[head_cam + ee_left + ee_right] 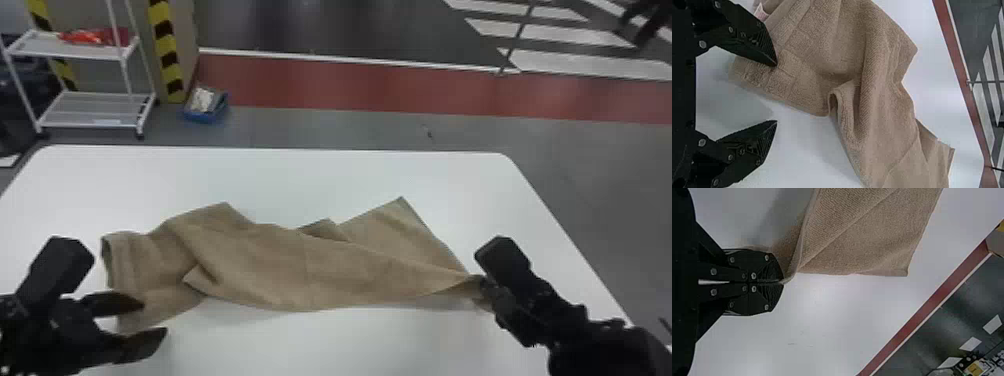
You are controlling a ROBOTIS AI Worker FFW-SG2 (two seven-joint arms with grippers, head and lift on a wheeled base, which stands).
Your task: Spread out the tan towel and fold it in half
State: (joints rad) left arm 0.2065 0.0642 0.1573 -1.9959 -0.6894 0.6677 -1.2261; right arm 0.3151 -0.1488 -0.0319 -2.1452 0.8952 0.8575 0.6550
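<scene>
There are two claws (155, 316), one towel (280, 265), one table (310, 182).

The towel (280, 265) lay on the counter (350, 175), with the left pincer (154, 318) near its left end and its right end in the right pincer (484, 291). Behind the counter, at the left side, a cart (75, 52) stood on the floor (310, 131), and one box (202, 118) was just to the right of it.
</scene>
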